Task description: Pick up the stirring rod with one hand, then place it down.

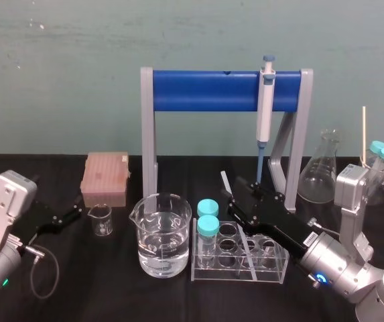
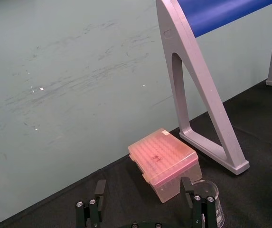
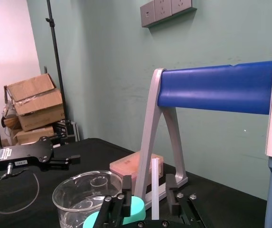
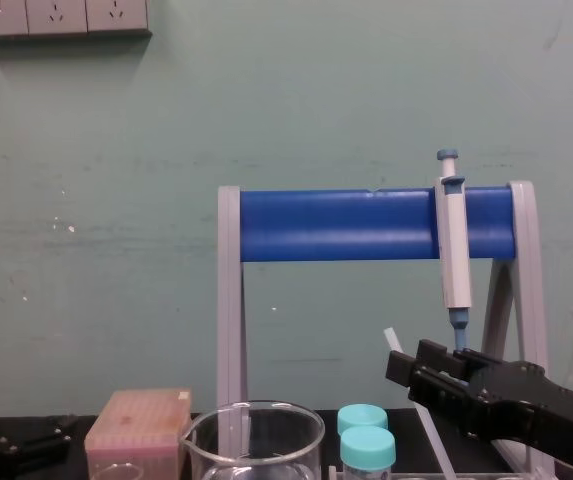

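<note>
The stirring rod (image 1: 226, 181) is thin and translucent white. It leans steeply, and its lower part runs down into the clear tube rack (image 1: 275, 263). My right gripper (image 1: 235, 196) reaches in from the right and straddles the rod over the rack. In the right wrist view the rod (image 3: 154, 190) stands between the two fingers (image 3: 126, 186) with a gap on each side, so the right gripper (image 3: 150, 192) is open. The chest view shows the rod's tip (image 4: 394, 340) poking above the right gripper (image 4: 398, 368). My left gripper (image 1: 71, 213) rests open and empty at the far left, also seen as the left gripper (image 2: 144, 190).
A large beaker of water (image 1: 163, 235) stands left of the rack. Two teal-capped tubes (image 1: 207, 225) sit in the rack's left end. Behind is a grey-and-blue stand (image 1: 205, 90) holding a pipette (image 1: 266, 100). A small beaker (image 1: 100, 219), a pink tip box (image 1: 104, 178) and a flask (image 1: 322, 168) stand around.
</note>
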Tool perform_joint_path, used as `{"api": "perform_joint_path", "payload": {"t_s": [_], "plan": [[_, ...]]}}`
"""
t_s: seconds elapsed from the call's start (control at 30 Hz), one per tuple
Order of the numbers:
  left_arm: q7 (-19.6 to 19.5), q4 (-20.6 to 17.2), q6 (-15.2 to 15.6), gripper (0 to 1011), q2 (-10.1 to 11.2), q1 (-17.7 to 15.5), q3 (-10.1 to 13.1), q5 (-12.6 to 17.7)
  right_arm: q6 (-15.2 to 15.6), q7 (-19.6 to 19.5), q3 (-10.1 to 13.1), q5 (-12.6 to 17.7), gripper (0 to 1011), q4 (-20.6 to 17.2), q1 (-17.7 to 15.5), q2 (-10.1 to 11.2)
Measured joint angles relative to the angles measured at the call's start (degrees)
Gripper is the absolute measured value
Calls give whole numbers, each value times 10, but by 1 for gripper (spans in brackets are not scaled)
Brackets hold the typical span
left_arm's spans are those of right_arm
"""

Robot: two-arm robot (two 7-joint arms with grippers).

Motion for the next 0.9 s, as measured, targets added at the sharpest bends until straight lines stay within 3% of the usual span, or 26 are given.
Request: {"api": "perform_joint_path", "payload": {"t_s": [0.03,0.47,0.63,0.9], "plan": [[0,0,0,1000,0,0,0,0,0,0,0,0,488,0,0,0],[0,0,0,1000,0,0,0,0,0,0,0,0,878,0,0,0],[0,0,0,1000,0,0,0,0,22,-13,-3,-14,1003,-23,-10,17],[0,0,0,1000,0,0,0,0,58,-59,26,-20,1003,-109,-84,64]]}}
